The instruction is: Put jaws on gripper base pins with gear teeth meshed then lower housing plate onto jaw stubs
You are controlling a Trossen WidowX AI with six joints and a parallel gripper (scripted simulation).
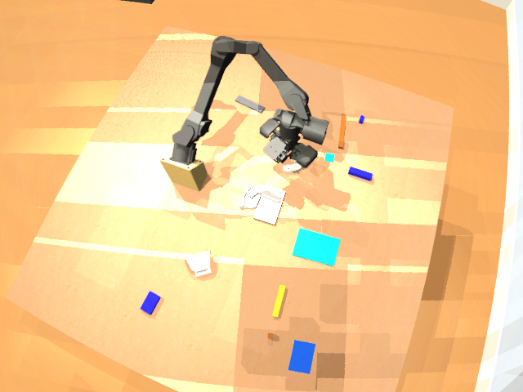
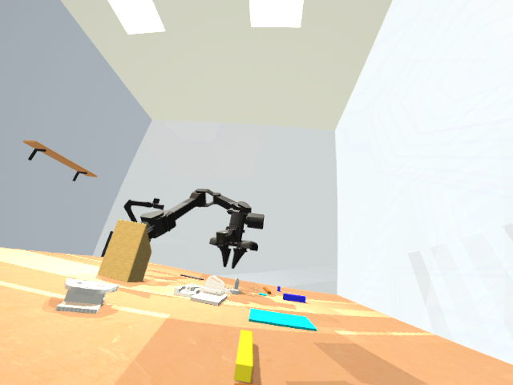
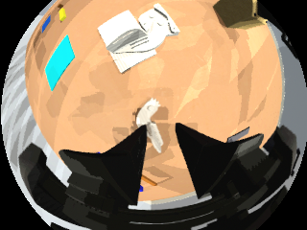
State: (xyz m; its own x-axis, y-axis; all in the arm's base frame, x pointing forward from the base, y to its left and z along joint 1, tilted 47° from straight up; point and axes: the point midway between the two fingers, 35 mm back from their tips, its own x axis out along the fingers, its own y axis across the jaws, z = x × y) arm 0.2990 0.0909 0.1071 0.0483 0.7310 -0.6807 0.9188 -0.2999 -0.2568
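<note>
Item: loose white jaw [image 1: 291,167] [image 2: 236,284] [image 3: 145,115], gear teeth at one end, lying on the tabletop beneath the gripper [image 1: 287,152] [image 2: 229,267] [image 3: 161,125]. In the wrist view its bent length runs roughly up and down the picture, toothed end uppermost, nearer the left-hand fingertip than the right-hand one (a small sideways correction seems due before descent). The fingers would close across that length, a usable grasp.

Item: gripper, one, pointing down above the jaw; fingers partly spread, nothing between them, tips clear of the part.

Item: white part cluster [image 1: 265,211] [image 2: 208,298] [image 3: 115,34], flat plate included, well apart from the jaw, beyond its toothed end in the wrist view; individual pieces hard to separate.
</note>
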